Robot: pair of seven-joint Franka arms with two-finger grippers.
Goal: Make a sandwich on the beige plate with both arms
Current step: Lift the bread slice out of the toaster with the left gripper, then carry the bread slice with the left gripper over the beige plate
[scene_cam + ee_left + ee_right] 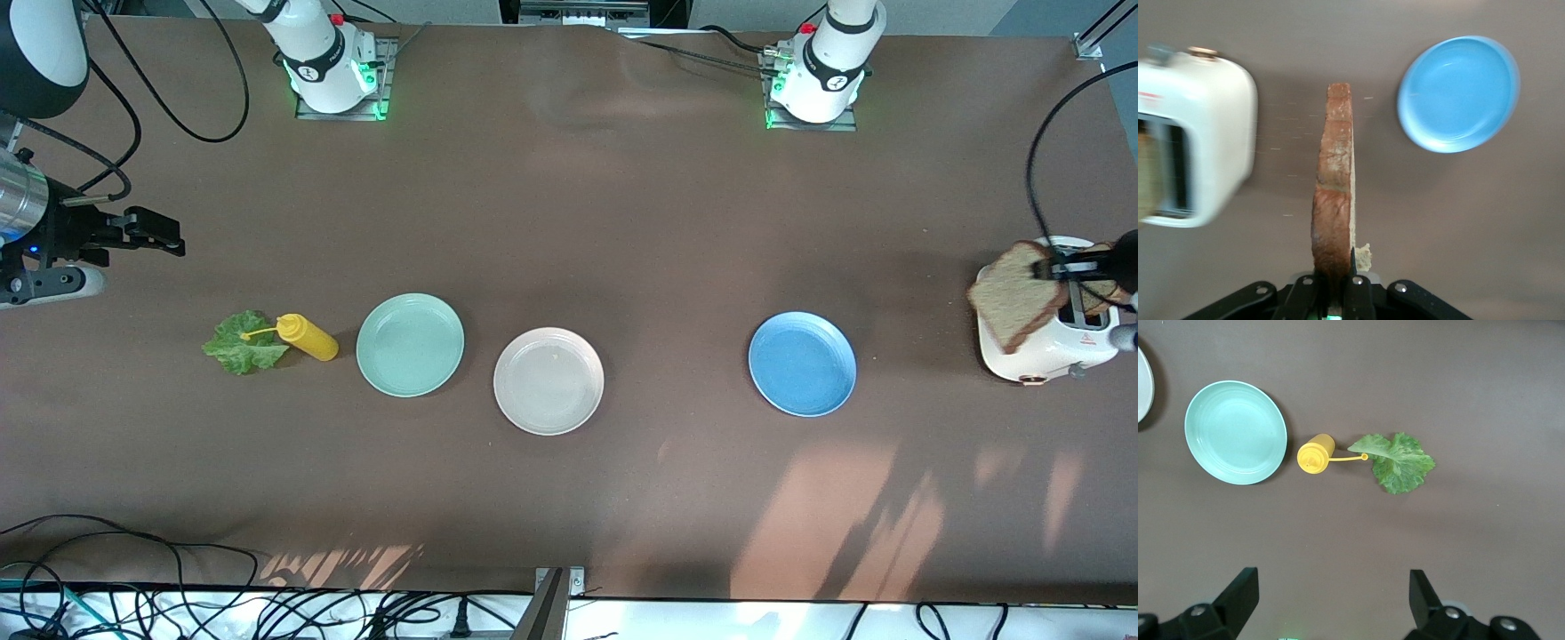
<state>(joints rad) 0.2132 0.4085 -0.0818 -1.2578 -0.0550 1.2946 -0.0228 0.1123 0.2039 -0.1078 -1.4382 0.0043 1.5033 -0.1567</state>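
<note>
My left gripper [1067,267] is shut on a slice of brown bread [1013,298] and holds it up over the white toaster [1049,351] at the left arm's end of the table. From the left wrist the slice [1335,180] stands edge-on out of the gripper [1335,267]. More bread [1102,295] shows in the toaster's slot. The beige plate [548,380] lies bare mid-table. A lettuce leaf [238,345] lies at the right arm's end. My right gripper [173,238] hangs open and holds nothing, over the table near the leaf [1398,461].
A mint green plate [410,344] sits beside the beige one, toward the right arm's end. A yellow squeeze bottle [308,338] lies between it and the lettuce. The blue plate [802,364] is between the beige plate and the toaster. Cables run along the table's near edge.
</note>
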